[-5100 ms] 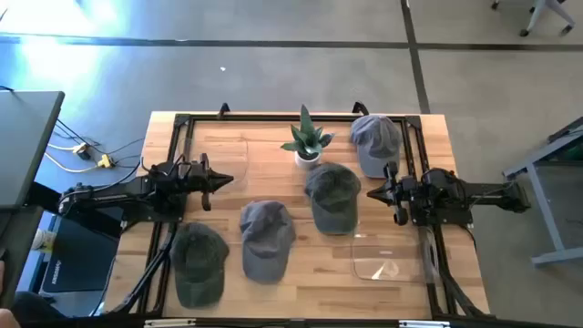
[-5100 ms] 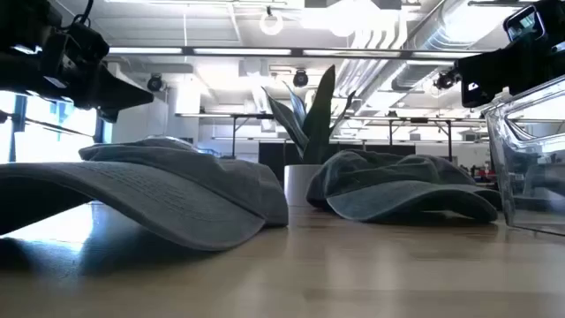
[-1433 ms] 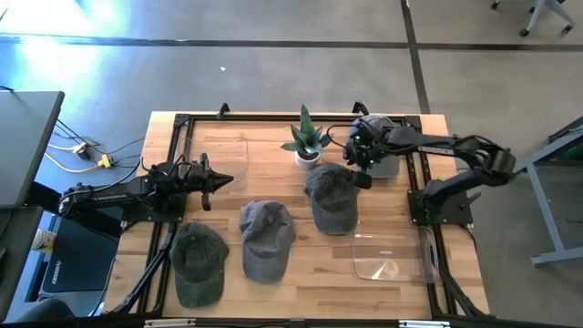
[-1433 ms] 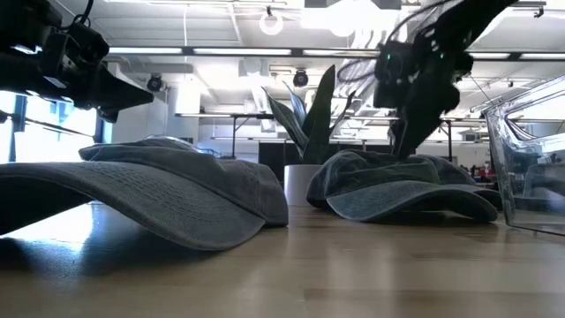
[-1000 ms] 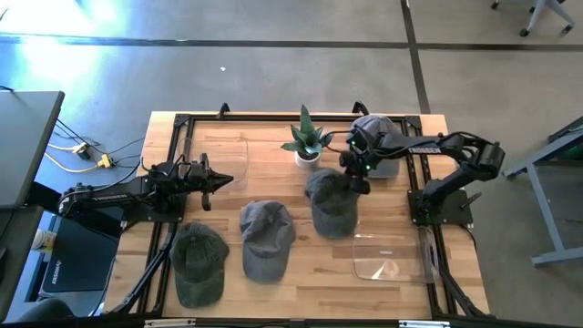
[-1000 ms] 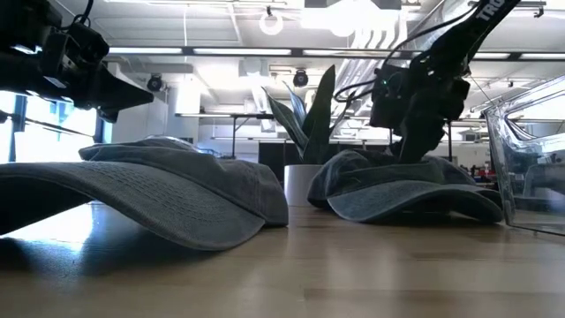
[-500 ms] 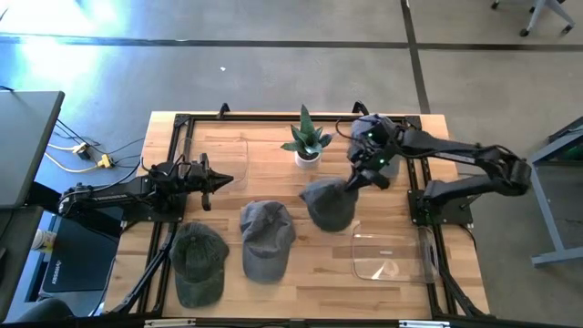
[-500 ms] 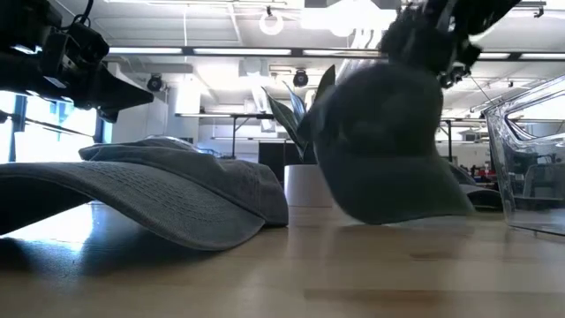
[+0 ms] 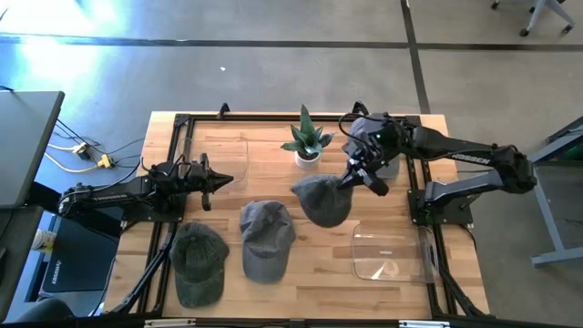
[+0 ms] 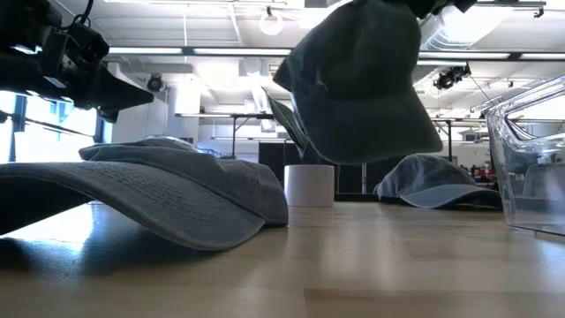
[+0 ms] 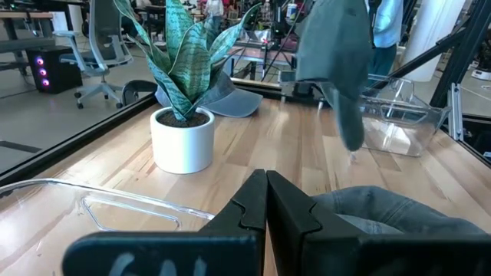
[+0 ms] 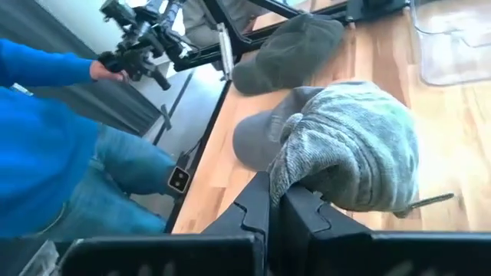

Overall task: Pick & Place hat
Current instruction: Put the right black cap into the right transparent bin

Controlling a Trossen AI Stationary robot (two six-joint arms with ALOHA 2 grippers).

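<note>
Since a second ago, the hat (image 9: 321, 199) has come off the bench (image 9: 273, 155) and dangles from my right tool (image 9: 351, 179), clamped on a fold of fabric near the plant (image 9: 307, 138). That thin pinch could slip mid-swing; my left tool (image 9: 219, 179) waits closed.

A clear container stands at the rear left, between the left gripper (image 9: 228, 179) and the potted plant (image 9: 307, 141). The front is crowded by two caps (image 9: 199, 262) (image 9: 266, 239) and another clear container (image 9: 387, 255). The middle is blocked by the lifted hat (image 9: 321, 199), hung from the right gripper (image 9: 349, 180).
</note>
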